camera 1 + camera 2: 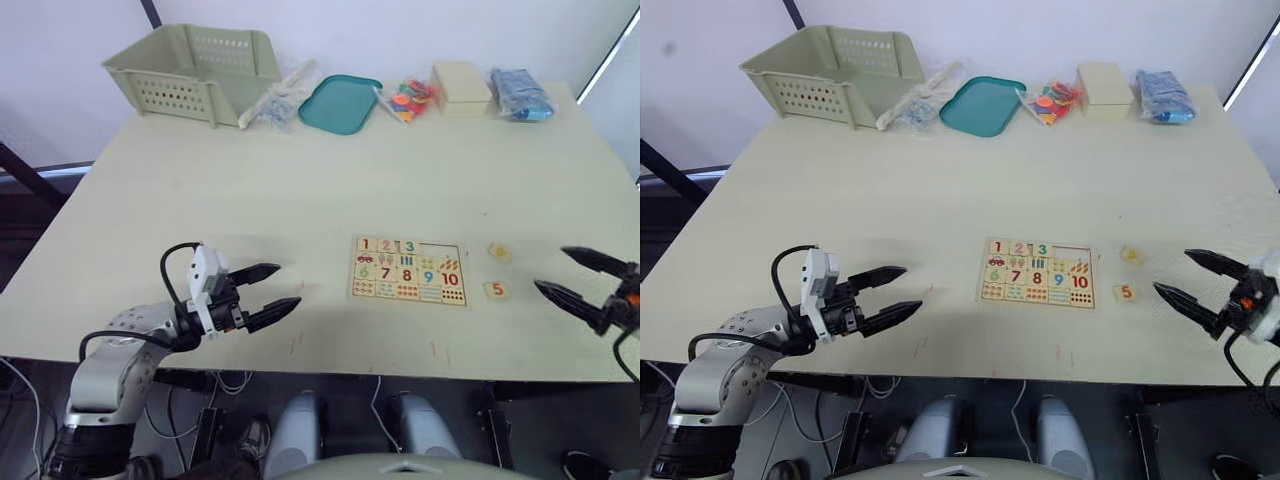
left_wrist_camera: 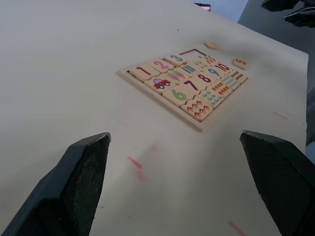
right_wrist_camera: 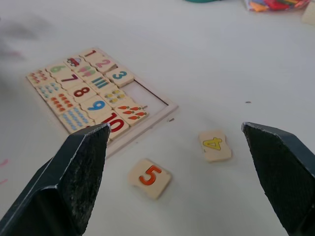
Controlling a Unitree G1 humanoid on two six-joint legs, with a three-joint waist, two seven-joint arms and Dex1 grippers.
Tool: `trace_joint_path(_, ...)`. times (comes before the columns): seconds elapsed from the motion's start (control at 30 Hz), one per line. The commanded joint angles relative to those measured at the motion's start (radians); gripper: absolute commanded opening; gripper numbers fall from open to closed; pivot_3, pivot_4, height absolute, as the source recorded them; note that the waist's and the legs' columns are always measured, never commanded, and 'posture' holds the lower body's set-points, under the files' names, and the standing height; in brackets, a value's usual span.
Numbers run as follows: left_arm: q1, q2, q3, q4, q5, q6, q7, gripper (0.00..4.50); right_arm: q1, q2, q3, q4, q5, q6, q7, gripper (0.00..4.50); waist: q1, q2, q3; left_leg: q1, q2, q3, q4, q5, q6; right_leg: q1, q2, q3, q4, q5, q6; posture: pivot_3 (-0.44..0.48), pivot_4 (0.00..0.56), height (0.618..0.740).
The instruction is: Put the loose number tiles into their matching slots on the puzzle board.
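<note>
Both our arms sit low at the near bench (image 1: 300, 190) edge. Left end effector (image 1: 268, 294) points right toward the board (image 1: 409, 271), fingers spread, nothing held, well apart from it. Right end effector (image 1: 570, 274) points left, fingers spread too, empty, near tile 5 (image 1: 495, 290). Board lies flat, near centre; tiles 1, 2, 3 sit in the top-row slots (image 3: 147, 92), the two right slots bare. Tile 4 (image 3: 214, 145) and tile 5 lie loose on the bench just right of the board. Far edge: green basket (image 1: 195, 70), teal tray (image 1: 340, 103), bags, a box. White wall behind.
</note>
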Motion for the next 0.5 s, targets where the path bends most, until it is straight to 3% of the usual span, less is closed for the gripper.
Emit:
trace_joint_path(0.03,-0.009,-0.012,-0.001,-0.008,-0.029,-0.084,-0.068,4.44,-0.086,-0.057,0.090,0.061,-0.124,-0.033,-0.018,4.50,-0.002,0.000,0.000,0.000,0.000,0.001,0.000,0.000,0.000,0.000,0.000,0.000,0.000,0.000,0.000,0.000,0.150,0.740)
trace_joint_path(0.27,-0.065,0.017,0.025,0.053,-0.118,-0.109,-0.240,4.44,-0.353,-0.086,0.235,0.315,-0.198,-0.026,0.065,4.50,-0.006,0.000,0.000,0.001,0.000,0.005,0.000,0.000,0.000,0.000,0.000,0.001,0.000,0.000,0.000,0.000,0.150,0.740)
trace_joint_path(0.5,-0.059,-0.016,0.027,0.093,-0.083,-0.228,-0.245,4.44,-0.478,-0.057,0.313,0.452,-0.266,-0.053,0.074,4.50,-0.005,0.000,0.000,0.001,0.000,0.005,0.000,0.000,0.000,0.000,0.000,0.002,0.000,0.000,0.000,0.000,0.150,0.740)
